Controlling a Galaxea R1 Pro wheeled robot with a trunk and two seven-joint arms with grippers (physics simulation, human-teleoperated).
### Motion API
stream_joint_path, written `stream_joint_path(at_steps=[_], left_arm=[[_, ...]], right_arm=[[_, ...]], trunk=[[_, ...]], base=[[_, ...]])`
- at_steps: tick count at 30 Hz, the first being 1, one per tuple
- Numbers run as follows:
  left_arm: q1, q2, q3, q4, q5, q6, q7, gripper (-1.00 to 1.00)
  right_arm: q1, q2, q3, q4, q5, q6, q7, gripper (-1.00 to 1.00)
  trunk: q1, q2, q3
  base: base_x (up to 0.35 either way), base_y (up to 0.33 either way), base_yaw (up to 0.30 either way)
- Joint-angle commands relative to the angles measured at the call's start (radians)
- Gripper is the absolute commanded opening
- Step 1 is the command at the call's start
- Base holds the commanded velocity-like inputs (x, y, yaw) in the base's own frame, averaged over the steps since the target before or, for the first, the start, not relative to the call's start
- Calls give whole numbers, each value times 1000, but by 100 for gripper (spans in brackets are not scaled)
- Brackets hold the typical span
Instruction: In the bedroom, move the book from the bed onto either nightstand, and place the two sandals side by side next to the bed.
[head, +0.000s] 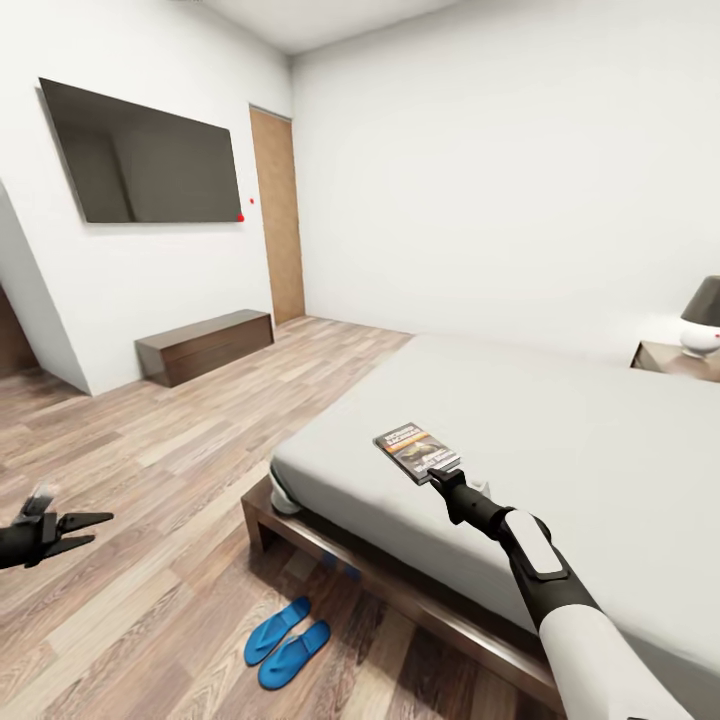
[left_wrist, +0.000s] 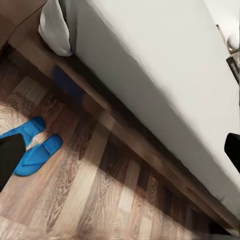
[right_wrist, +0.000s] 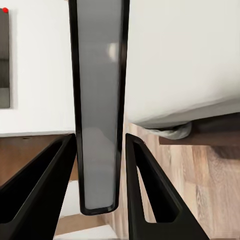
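Right hand (head: 441, 476) is clamped on the near edge of the book (head: 417, 451), which is held in the air above the bed's (head: 600, 450) grey mattress. Left hand (head: 85, 530) hangs open and empty over the floor. Both blue sandals (head: 287, 630) lie side by side beside the bed frame.

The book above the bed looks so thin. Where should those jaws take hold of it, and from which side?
By its near edge, coming in low from the foot-end side of the bed. The book is held up off the mattress, too thin to pinch from above. The right gripper is already there: the right wrist view shows the cover edge-on, a jaw close on each face.
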Motion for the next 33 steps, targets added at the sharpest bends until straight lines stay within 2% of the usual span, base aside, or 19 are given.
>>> stream_joint_path(at_steps=[1, 5, 7, 10, 11, 14, 15, 20, 22, 23, 24, 27, 28, 29, 33], left_arm=[[9, 0, 14, 0, -9, 8, 3, 100], [43, -3, 14, 1, -7, -2, 30, 100], [71, -13, 15, 1, -6, -18, 62, 100], [101, -38, 15, 0, -5, -37, 117, 100], [118, -57, 15, 0, -5, -49, 159, 100], [138, -84, 15, 0, -4, -62, 217, 100], [150, -101, 15, 0, -4, -70, 245, 100], [189, -134, 16, -1, 3, -95, 286, 100], [222, -151, 18, -1, 26, -125, 302, 100], [236, -155, 18, -1, 40, -140, 307, 100], [269, -160, 19, -1, 78, -176, 314, 100], [325, -164, 20, -2, 160, -242, 319, 100], [343, -166, 20, -2, 192, -264, 319, 100], [378, -168, 20, -3, 256, -302, 320, 100], [444, -175, 20, -4, 369, -352, 319, 100]], right_arm=[[-1, 1, -6, 0, 2, 7, 2, -100], [-1, 1, -7, 0, 2, 7, 2, -100], [-1, 1, -7, 0, 1, 8, 2, -100], [-1, 1, -7, 0, 1, 8, 2, -100], [-1, 1, -7, 0, 1, 8, 2, -100], [-1, 1, -7, 0, 2, 8, 1, -100], [-1, 1, -7, 0, 2, 8, 1, -100], [-1, 1, -7, 0, 2, 8, 1, -100], [0, 1, -7, 0, 1, 8, 1, -100], [0, 1, -7, 0, 1, 9, 1, -100], [-1, 1, -7, 0, 1, 9, 1, -100], [-1, 1, -7, 0, 1, 9, 1, -100], [-1, 1, -7, 0, 1, 9, 1, -100], [-1, 1, -7, 0, 1, 9, 1, -100], [-1, 1, -7, 0, 1, 9, 1, -100]], trunk=[[0, 0, -1], [0, 0, -1], [0, 0, -1], [0, 0, -1], [0, 0, -1], [0, 0, -1], [0, 0, -1], [0, 0, -1], [0, 0, -1], [0, 0, -1], [0, 0, -1], [0, 0, -1], [0, 0, -1], [0, 0, -1], [0, 0, -1]], base=[[0, 0, 165], [0, 0, 165], [0, 0, 165], [0, 0, 164], [0, 0, 164], [0, 0, 164], [0, 0, 163], [0, 0, 163], [0, 0, 162], [0, 0, 161], [0, 0, 161], [0, 0, 159], [0, 0, 157], [0, 0, 156], [0, 0, 154]])
